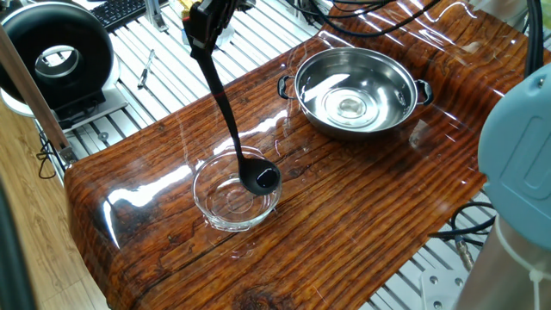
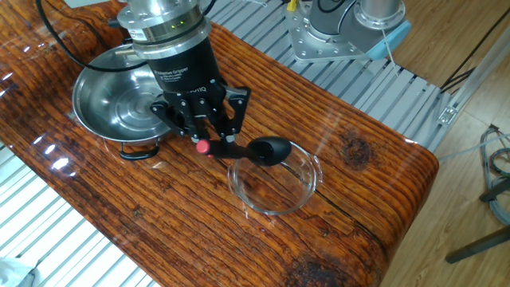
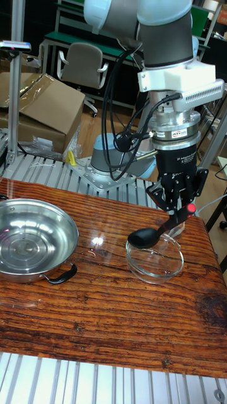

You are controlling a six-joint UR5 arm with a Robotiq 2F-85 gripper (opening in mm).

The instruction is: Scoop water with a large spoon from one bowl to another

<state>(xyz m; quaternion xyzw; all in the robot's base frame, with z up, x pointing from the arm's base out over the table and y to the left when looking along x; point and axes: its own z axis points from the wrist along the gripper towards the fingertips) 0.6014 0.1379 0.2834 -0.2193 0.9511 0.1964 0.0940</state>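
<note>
My gripper [image 2: 209, 137] is shut on the red-tipped end of the large spoon [image 1: 225, 120], a black ladle. Its handle slants down to the cup [image 1: 261, 178], which hangs just over the far-side rim of the clear glass bowl [image 1: 211, 204]. From the other side the cup [image 2: 271, 149] sits above the glass bowl's [image 2: 279, 209] right rim. The steel bowl [image 1: 389, 82] with two handles stands apart, and water glints [image 1: 349, 105] at its bottom. In the tall view the spoon's cup [image 3: 145, 237] hangs above the glass bowl [image 3: 157, 271], right of the steel bowl [image 3: 19, 227].
The wooden table [image 1: 344, 215] is glossy and wet-looking. A black round device [image 1: 56, 60] and a keyboard lie on the slatted metal surface beyond it. The arm's grey base [image 2: 343, 32] stands on that frame. Cables hang from the wrist.
</note>
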